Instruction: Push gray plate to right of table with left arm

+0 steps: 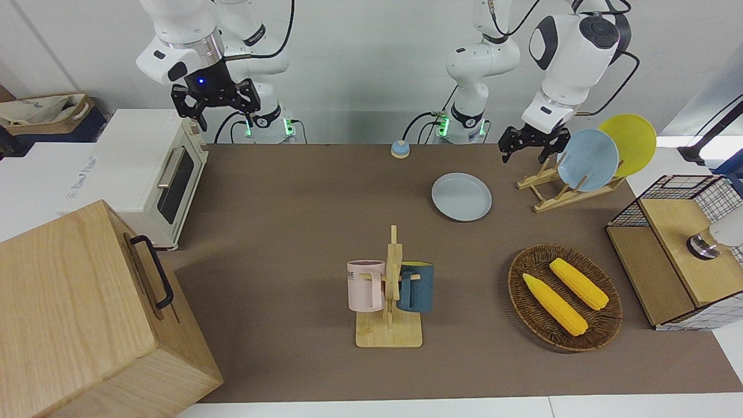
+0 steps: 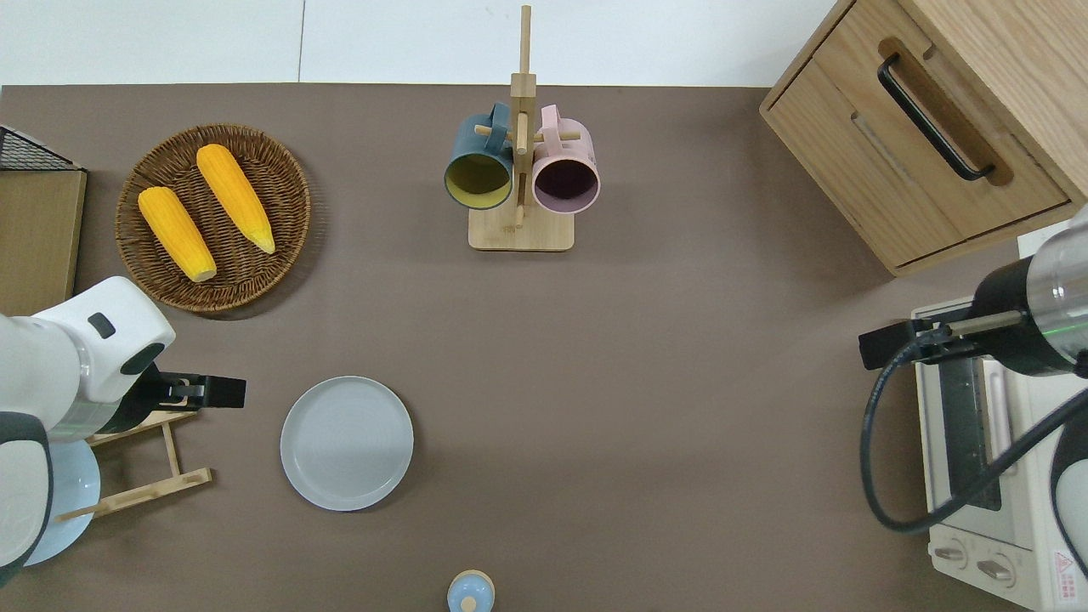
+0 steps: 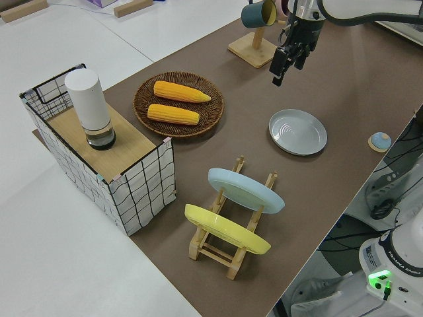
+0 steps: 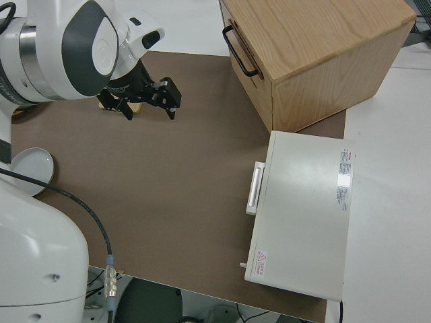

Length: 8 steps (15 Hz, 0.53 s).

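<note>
A: Left gripper hangs over the dish rack, fingers spread, nothing held. Right arm's parked.

B: And the gray plate?

A: Flat on the table, at the gripper's three o'clock overhead. Looks light, rigid, probably slippery; nudge its low rim.

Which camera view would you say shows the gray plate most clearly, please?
The overhead view: the gray plate appears whole, round and unobstructed. The front view and left side view show it whole but foreshortened into an oval; the right side view shows only a part at the picture's edge.
</note>
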Motion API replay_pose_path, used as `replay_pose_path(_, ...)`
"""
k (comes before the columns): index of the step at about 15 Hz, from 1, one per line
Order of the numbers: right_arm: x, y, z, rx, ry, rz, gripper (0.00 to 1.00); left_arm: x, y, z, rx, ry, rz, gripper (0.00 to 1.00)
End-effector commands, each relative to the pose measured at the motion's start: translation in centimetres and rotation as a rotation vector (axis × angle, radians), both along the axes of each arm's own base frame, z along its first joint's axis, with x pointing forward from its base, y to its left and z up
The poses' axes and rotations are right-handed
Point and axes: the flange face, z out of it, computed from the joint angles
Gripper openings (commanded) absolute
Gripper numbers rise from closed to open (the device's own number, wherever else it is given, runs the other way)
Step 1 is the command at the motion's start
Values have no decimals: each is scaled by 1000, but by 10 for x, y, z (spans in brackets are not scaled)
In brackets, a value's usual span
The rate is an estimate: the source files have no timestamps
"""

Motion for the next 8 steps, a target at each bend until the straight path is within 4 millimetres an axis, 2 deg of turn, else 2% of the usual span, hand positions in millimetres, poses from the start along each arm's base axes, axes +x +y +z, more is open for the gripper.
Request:
replay_pose_path(1, -3, -2, 4, 9, 5, -5, 983, -1, -2, -3, -14, 6, -79, 1000)
replay_pose_path(3, -3, -2, 4, 9, 5, -5, 983, -1, -1, -4, -17, 3, -136, 1000)
replay_pose_path(8, -3, -2, 4, 9, 5, -5, 983, 4, -4, -17, -17, 12, -132, 1000)
